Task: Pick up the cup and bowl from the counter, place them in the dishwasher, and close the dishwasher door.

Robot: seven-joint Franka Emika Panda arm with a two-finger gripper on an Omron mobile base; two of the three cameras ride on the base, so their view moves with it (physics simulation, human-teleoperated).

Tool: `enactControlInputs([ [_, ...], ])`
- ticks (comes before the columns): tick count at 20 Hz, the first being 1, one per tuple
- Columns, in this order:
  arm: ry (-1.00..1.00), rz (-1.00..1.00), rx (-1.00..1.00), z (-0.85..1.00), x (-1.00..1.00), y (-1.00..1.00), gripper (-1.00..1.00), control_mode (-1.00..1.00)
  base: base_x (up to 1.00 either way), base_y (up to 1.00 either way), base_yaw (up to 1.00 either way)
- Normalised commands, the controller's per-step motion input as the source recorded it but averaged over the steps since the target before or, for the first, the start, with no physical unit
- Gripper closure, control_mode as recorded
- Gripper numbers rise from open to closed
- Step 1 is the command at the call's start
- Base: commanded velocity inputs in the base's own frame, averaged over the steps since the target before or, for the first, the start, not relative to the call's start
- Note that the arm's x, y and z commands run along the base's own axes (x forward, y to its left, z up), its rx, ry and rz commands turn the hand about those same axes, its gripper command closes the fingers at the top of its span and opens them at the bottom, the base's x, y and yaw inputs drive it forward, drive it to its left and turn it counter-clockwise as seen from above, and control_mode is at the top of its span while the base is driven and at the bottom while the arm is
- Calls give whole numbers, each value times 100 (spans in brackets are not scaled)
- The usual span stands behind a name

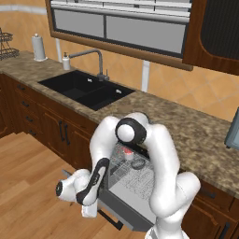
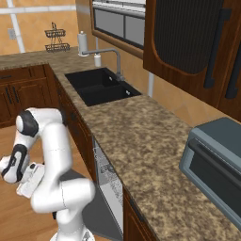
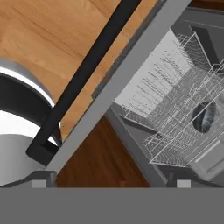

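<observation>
The dishwasher (image 1: 133, 179) stands open under the counter (image 1: 186, 126), its door (image 1: 128, 210) dropped flat. The white cup (image 1: 127, 152) with a red inside and the grey bowl (image 1: 138, 163) sit in the white wire rack (image 1: 135, 182). In the hand view the bowl (image 3: 204, 117) lies in the rack (image 3: 175, 109). My gripper (image 1: 89, 214) hangs low at the door's outer edge, open and holding nothing. The hand view looks along the door's edge (image 3: 131, 74) and its black bar handle (image 3: 87, 74), with the gripper (image 3: 111, 183) just behind them. From the right base view, the gripper (image 2: 23, 188) is left of the door (image 2: 96, 212).
A black double sink (image 1: 88, 88) with a faucet (image 1: 95, 58), a soap bottle (image 1: 66, 61) and a paper towel roll (image 1: 39, 46) lie left along the counter. A grey oven (image 2: 216, 164) sits on the counter at right. Wooden floor (image 1: 28, 186) spreads in front of the cabinets.
</observation>
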Motion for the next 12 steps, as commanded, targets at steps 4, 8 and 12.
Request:
enactControlInputs([
  [4, -7, -15, -37, -84, -8, 96, -100, -100, 0, 0, 0],
  [8, -14, -7, -36, -98, 3, 64, -100, -100, 0, 0, 0],
  [12, -7, 0, -28, -91, 41, 2, -100, -100, 0, 0, 0],
])
